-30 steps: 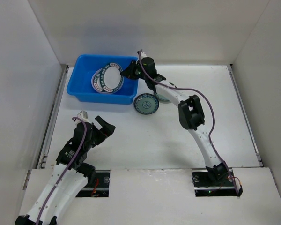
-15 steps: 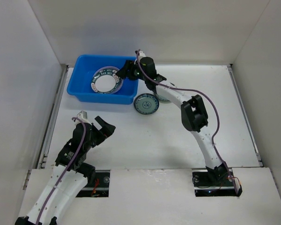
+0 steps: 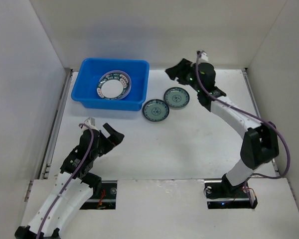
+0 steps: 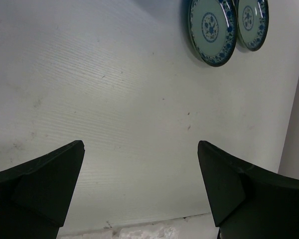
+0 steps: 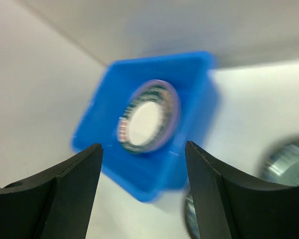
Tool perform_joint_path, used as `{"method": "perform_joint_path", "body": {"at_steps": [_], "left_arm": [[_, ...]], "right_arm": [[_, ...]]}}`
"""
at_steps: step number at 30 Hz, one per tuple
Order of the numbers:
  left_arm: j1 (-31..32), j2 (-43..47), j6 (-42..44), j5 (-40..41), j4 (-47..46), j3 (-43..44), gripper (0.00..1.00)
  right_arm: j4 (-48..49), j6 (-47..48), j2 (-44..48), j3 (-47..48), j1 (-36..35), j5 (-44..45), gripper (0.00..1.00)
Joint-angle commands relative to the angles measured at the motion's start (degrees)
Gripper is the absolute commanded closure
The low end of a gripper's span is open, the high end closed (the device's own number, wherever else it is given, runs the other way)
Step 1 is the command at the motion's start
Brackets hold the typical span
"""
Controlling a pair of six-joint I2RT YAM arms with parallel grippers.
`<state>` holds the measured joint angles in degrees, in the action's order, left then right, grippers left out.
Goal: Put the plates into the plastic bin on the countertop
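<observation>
- Left gripper point(image 4: 140, 145) spread wide, empty, over the countertop point(image 3: 189, 144).
- Right gripper point(image 5: 143, 145) spread, empty, near the blue plastic bin point(image 3: 87, 79).
- Patterned-rim plates point(image 3: 113, 85) stacked in the bin; two teal plates point(image 3: 155, 110) just outside.

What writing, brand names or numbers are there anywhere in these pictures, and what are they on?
No text can be read with certainty.
top plate in the blue bin: the dark marks around its rim may be lettering or only pattern. They are too small and blurred to read.
left teal plate and right teal plate: a flower-like pattern only, no words.
</observation>
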<state>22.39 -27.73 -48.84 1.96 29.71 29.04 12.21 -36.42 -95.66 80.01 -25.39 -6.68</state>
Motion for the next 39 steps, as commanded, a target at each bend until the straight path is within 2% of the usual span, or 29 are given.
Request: {"method": "perform_joint_path", "body": {"at_steps": [1, 5, 10, 22, 34, 37, 39], "left_arm": [[0.4, -1.4, -2.2, -0.1, -1.1, 0.6, 0.0], [-0.1, -3.1, -2.8, 0.0, -2.5, 0.0, 0.0], [-0.6, -5.2, -3.1, 0.2, -3.8, -0.2, 0.0], [-2.0, -6.0, -4.0, 0.6, -4.7, -0.1, 0.0], [-2.9, -4.3, -4.9, 0.8, -3.5, -0.4, 0.0], [-3.0, -4.4, -4.9, 0.9, -3.5, -0.1, 0.0], [-3.1, -4.4, -5.1, 1.1, -3.3, 0.1, 0.0]], "right_arm": [[-2.3, -5.2, 2.8, -11.9, 5.1, 2.9, 0.28], [-3.2, -10.6, 5.5, -22.2, 11.0, 0.4, 0.31], [-3.2, -13.1, 3.5, -25.7, 14.3, -3.4, 0.32], [-3.3, -16.1, -8.2, -20.1, 16.1, -5.9, 0.41], [-1.9, -18.7, -16.5, -13.3, 17.4, -7.0, 0.46], [-2.9, -19.3, -18.2, -11.1, 17.4, -7.3, 0.52], [-3.9, -19.6, -19.1, -9.9, 17.4, -7.3, 0.63]]}}
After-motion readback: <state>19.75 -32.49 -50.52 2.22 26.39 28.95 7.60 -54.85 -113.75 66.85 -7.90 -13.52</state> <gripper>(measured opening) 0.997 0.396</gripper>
